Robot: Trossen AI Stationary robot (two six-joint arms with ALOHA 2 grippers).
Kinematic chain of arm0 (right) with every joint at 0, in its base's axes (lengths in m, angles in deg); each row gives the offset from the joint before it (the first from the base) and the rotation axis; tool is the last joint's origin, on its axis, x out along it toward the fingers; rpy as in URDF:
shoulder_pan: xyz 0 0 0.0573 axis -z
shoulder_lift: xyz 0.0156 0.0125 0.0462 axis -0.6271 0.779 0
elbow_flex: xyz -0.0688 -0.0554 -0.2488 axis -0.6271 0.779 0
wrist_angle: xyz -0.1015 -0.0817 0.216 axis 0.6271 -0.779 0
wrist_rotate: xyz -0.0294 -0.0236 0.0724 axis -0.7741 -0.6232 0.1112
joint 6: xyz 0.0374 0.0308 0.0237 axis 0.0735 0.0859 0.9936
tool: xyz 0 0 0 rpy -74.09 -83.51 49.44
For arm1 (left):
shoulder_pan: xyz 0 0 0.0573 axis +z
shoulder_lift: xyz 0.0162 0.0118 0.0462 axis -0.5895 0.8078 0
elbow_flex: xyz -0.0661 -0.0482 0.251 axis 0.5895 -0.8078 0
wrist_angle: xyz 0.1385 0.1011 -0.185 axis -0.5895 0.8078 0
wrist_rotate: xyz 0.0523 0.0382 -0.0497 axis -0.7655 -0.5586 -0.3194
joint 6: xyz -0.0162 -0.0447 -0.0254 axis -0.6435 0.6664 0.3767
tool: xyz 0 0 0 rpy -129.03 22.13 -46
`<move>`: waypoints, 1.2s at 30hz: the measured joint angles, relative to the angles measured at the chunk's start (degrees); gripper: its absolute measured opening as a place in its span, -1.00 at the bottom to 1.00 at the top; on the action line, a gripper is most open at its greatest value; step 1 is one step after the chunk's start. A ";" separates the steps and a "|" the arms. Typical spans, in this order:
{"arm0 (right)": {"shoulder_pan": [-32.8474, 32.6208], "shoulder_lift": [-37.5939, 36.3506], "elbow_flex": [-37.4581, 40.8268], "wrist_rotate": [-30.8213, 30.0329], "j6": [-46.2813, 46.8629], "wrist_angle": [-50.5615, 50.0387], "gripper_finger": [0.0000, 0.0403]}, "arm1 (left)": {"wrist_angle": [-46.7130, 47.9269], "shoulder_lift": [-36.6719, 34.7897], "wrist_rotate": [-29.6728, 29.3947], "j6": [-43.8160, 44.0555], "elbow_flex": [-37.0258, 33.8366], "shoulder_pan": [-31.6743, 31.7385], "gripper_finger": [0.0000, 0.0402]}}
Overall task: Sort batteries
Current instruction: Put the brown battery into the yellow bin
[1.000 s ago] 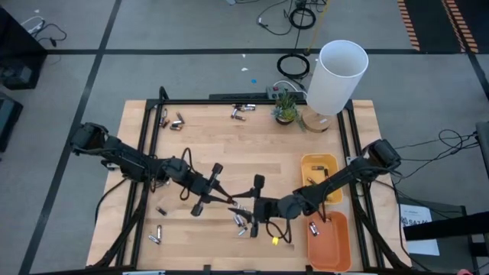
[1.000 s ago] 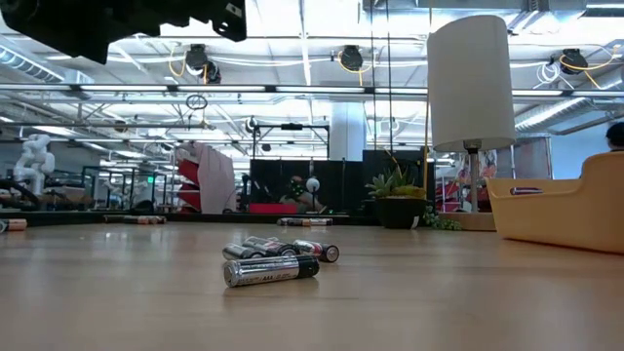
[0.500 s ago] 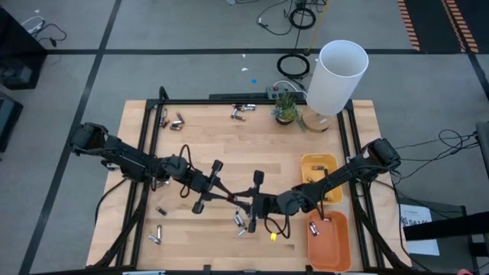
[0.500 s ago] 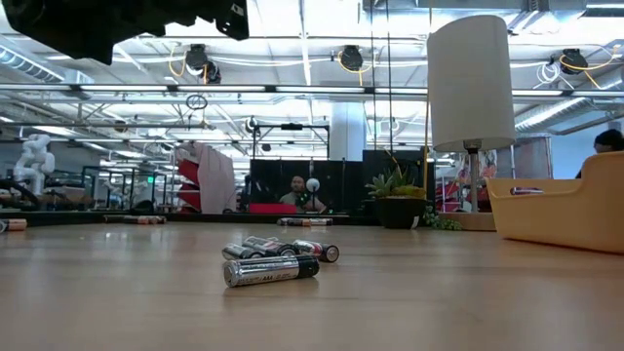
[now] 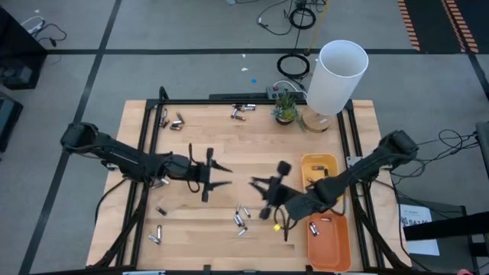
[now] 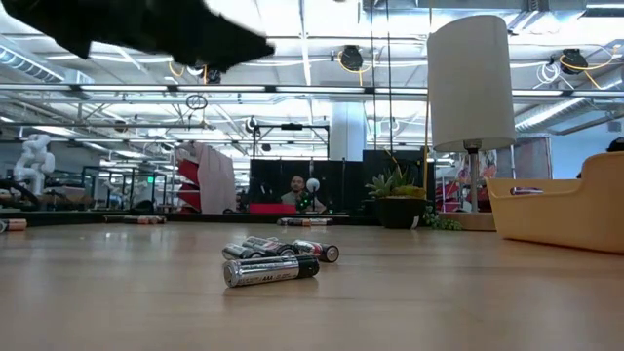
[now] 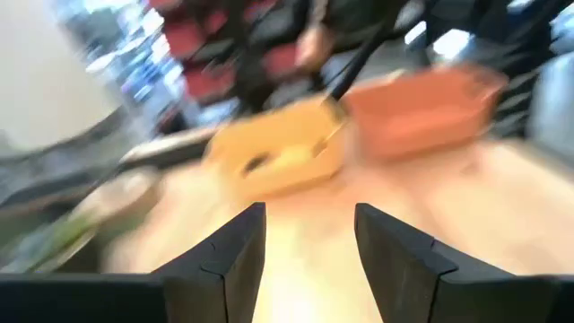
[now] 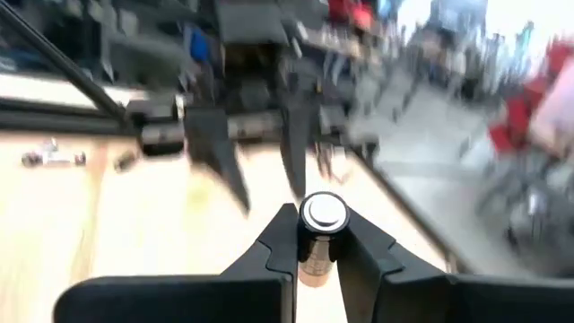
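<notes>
Jaws, right gripper (image 8: 316, 244): closed on one battery (image 8: 321, 224), held upright between the fingers, its silvery cap facing the wrist camera.
Jaws, left gripper (image 7: 309, 235): parted, nothing between the fingers.
Batteries, centre cluster (image 5: 241, 221): about four, lying loose on the table (image 5: 229, 145) just left of the right gripper; in the low view they read as three at the back and one dark cell in front.
Batteries, back edge: a small group (image 5: 242, 112) of about three by the middle, about five more (image 5: 177, 121) toward the back-left corner.
Batteries, front left (image 5: 157, 234): about three, scattered.
Batteries, orange tray (image 5: 330, 246): one or two cells visible inside.
Trays: two, yellow tray (image 5: 319, 166) behind the orange one, both at the table's right side.
Left arm: reaches from the left edge toward the table's middle, gripper (image 5: 216, 173) above the wood.
Right arm: reaches in from the right edge, gripper (image 5: 269, 189) beside the yellow tray.
Other: one white lamp (image 5: 336, 76), one small plant (image 5: 286, 106), back right.
</notes>
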 joint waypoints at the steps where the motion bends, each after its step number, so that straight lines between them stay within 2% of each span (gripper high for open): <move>1: -0.21 -1.69 0.00 -0.26 6.05 -6.91 -0.85 | 2.73 -1.33 -2.32 0.00 0.00 0.03 -0.09; 4: -0.28 -5.31 0.00 1.20 26.06 -28.50 -0.85 | 9.17 -4.75 -6.69 0.04 0.00 0.03 -0.08; 8: 0.70 -6.93 0.00 8.90 50.28 -54.11 -0.85 | 12.38 -7.33 -7.43 0.50 0.00 -0.03 -0.08; 11: 2.21 -6.93 0.00 18.20 62.29 -68.21 -0.85 | 12.61 -7.66 -7.43 0.58 0.02 -0.01 -0.08; 13: 3.16 -6.71 0.04 23.52 66.62 -74.59 -0.85 | 12.58 -7.69 -7.44 0.59 0.02 -0.01 -0.08; 18: 5.27 -6.67 1.54 33.05 66.58 -78.48 -0.85 | 12.59 -7.69 -7.44 0.59 0.02 -0.01 -0.08; 23: 7.28 -6.67 3.39 39.67 64.01 -78.93 -0.85 | 13.07 -7.69 -7.44 0.59 0.02 -0.01 -0.08; 31: 9.97 -6.67 7.97 46.00 63.25 -78.55 -0.84 | 13.31 -7.69 -7.44 0.59 0.02 -0.01 -0.08; 36: 10.54 -6.67 10.77 46.01 63.73 -77.84 -0.62 | 13.38 -7.69 -7.44 0.59 0.02 -0.01 -0.08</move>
